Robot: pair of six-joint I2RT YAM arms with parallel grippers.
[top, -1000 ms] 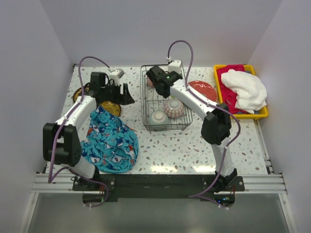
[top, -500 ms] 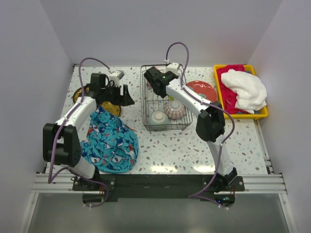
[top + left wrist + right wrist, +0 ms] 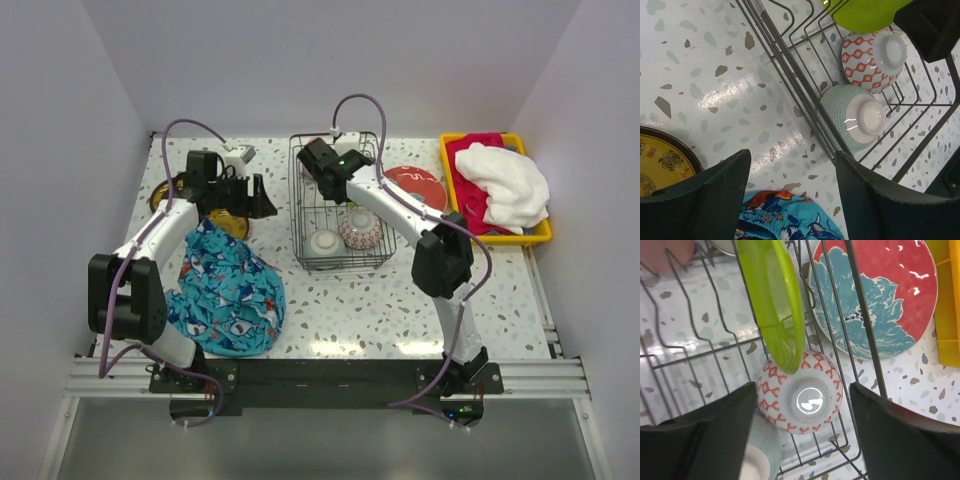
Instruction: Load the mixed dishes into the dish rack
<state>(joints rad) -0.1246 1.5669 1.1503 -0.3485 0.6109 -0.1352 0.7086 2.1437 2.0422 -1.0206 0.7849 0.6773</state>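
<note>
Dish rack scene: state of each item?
dish rack: partly loaded
lime-green plate: on edge in the dividers
red-patterned bowl: upside down in rack
mint bowl: upside down in rack
teal-and-red plate: flat on table, outside rack
yellow plate: flat on table
left gripper: fingers open, empty
right gripper: fingers open, empty

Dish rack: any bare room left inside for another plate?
Bare: slots in the dark grey wire dish rack, on the left-arm side of the upright lime-green plate, between the pink cup and the mint ribbed bowl. Crowded: near end, mint bowl beside the red-patterned white bowl.
</note>
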